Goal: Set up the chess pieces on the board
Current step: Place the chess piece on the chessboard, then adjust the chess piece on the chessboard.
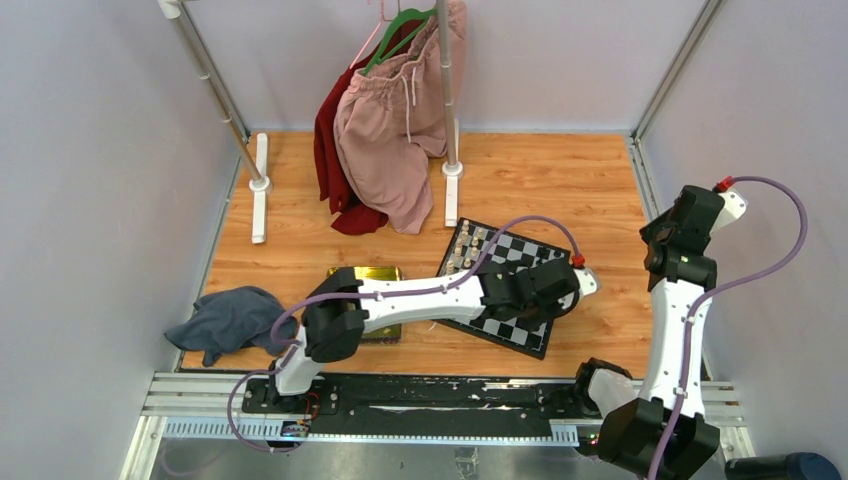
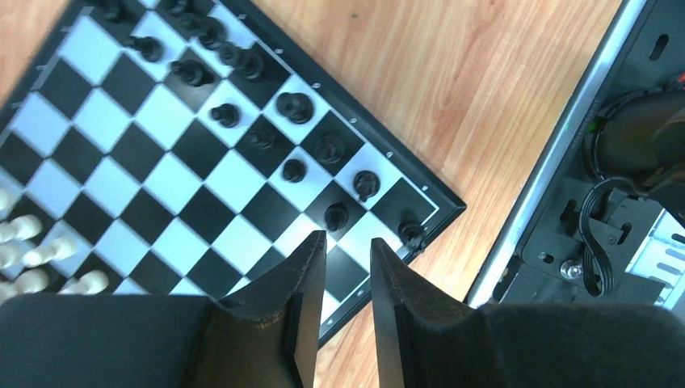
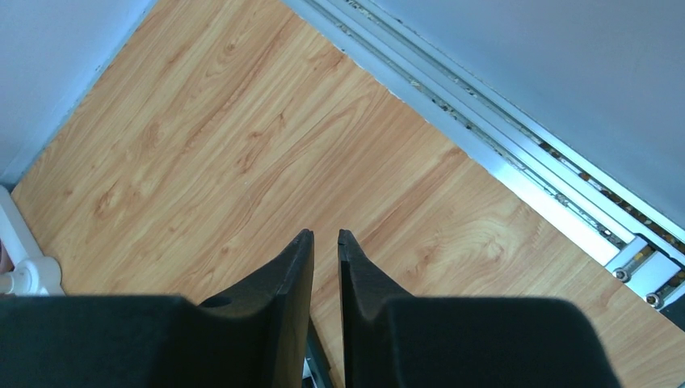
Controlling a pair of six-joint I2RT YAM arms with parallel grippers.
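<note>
My left gripper (image 2: pixel 347 242) hangs over the near corner of the chessboard (image 2: pixel 202 214), its fingers slightly spread with nothing between them. My right gripper (image 3: pixel 325 234) is well away over bare desk (image 3: pixel 202 162), its fingers barely apart and likewise empty. The black chess pieces (image 2: pixel 293 105) stand in two neat lines along the board's edge nearest my right arm, one to a square, running from the corner below me out of the wrist view. I judge that side finished or nearly so, though I cannot see the lines' far ends. The cream pieces (image 2: pixel 32 255) cluster at the opposite edge, but too few show to say whether they are properly ranked. What is left, I think, is at most a piece or two and a check of alignment. I can read no brand, label or writing anywhere.
</note>
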